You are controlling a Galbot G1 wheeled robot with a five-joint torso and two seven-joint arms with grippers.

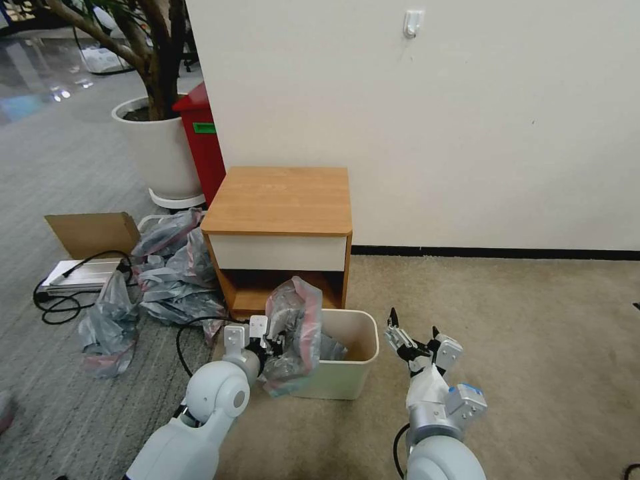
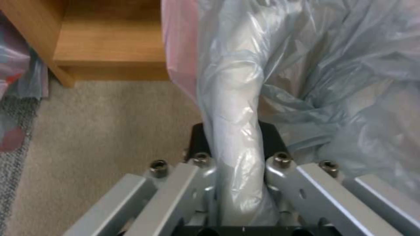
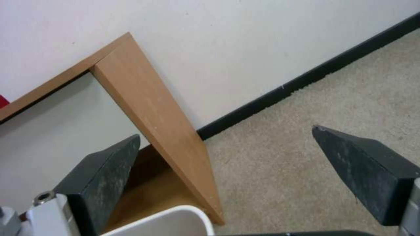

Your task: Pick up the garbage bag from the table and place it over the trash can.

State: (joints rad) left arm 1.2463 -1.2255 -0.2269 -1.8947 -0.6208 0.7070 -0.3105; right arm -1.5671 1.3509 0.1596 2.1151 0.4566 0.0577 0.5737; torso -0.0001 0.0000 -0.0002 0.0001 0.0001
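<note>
The garbage bag [image 1: 293, 333], grey and crinkled with a pinkish-red band, hangs bunched over the left rim of the beige trash can [image 1: 350, 380], partly inside it. My left gripper [image 1: 267, 343] is shut on the garbage bag at the can's left side. In the left wrist view a twisted fold of the garbage bag [image 2: 234, 108] runs between the black pads [image 2: 272, 137] of the left gripper [image 2: 234, 134]. My right gripper [image 1: 413, 331] stands open just right of the can, holding nothing. Its fingers [image 3: 105, 170] frame the table's side in the right wrist view. The table [image 1: 277, 200] stands behind the can, its top bare.
Several more grey bags [image 1: 167, 267] lie heaped on the floor left of the table, beside a cardboard box [image 1: 93, 233] and a grey device with black cables [image 1: 80, 273]. A red bin [image 1: 203, 140] and white plant pot [image 1: 160, 153] stand behind. Open carpet [image 1: 520, 347] lies to the right.
</note>
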